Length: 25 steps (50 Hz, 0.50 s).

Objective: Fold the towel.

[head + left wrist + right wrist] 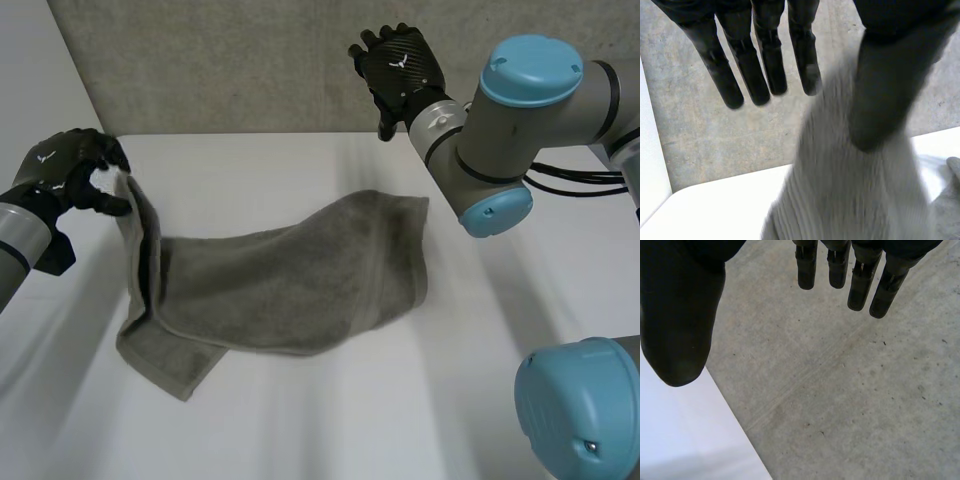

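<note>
**A:** Where the left arm comes in at the table's side, what is the left hand (62, 172) doing?

**B:** It is opening and letting go of one corner of the grey towel (300, 280), still up off the white table (320, 430). In the left wrist view the thumb lies on the cloth with the fingers straight behind it. The cloth is blurred there, so I cannot make out just where the fingertips meet it.

**A:** And the rest of the towel?

**B:** It hangs from the raised corner down to the table. Then it lies rumpled across the middle, running toward the right. Near the left hand a flap is doubled over, and what lies beneath it is hidden.

**A:** Further right?

**B:** The right hand (400, 65) is raised past the table's far edge, in front of the grey concrete surface (230, 60). It is well apart from the towel. In its wrist view the fingers are straight and spread away from the thumb, with nothing between them. The palm is cut off at the edge.

**A:** The right arm (520, 130)?

**B:** Its grey joints and light-blue caps stand at the right, the nearest cap partly cut off.
</note>
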### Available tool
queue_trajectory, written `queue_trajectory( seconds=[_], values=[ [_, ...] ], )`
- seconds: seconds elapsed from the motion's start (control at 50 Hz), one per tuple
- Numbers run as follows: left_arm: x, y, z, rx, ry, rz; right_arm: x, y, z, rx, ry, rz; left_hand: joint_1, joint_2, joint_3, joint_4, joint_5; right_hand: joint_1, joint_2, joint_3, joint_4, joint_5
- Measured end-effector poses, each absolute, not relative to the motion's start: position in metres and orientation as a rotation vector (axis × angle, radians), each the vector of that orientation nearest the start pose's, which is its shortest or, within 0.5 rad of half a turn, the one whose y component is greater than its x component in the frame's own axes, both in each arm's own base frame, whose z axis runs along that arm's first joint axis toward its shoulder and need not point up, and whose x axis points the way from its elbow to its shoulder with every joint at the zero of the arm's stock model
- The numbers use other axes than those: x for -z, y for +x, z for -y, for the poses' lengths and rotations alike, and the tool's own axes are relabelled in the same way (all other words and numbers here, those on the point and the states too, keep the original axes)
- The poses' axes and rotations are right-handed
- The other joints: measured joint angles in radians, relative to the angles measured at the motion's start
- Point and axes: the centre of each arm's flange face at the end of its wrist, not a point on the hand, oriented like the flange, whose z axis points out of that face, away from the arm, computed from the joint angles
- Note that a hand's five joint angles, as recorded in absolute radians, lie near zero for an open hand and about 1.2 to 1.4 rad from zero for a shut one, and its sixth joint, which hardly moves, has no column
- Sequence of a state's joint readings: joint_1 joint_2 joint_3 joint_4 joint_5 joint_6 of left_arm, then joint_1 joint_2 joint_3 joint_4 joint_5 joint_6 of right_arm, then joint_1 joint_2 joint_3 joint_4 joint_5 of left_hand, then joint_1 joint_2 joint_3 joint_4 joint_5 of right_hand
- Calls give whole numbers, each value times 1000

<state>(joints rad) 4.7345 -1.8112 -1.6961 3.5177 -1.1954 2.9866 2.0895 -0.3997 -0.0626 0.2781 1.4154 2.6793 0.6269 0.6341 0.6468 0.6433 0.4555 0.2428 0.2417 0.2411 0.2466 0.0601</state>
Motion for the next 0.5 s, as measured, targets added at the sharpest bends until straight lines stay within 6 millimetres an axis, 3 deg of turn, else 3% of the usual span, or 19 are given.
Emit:
queue_trajectory(
  seconds=[0.18,0.36,0.5],
  values=[
    [-227,-159,339,2438,279,-2493,-273,368,358,2055,-1160,-1821,-132,-125,-139,-137,-157,0,0,0,0,0],
    [-231,-150,333,2389,395,-2379,-242,356,310,1480,-1323,-2020,-140,-136,-145,-150,-171,0,0,0,0,0],
    [-231,-150,325,2348,566,-2288,-234,345,277,1302,-1341,-2042,-144,-140,-156,-154,-178,0,0,0,0,0]
  ],
)
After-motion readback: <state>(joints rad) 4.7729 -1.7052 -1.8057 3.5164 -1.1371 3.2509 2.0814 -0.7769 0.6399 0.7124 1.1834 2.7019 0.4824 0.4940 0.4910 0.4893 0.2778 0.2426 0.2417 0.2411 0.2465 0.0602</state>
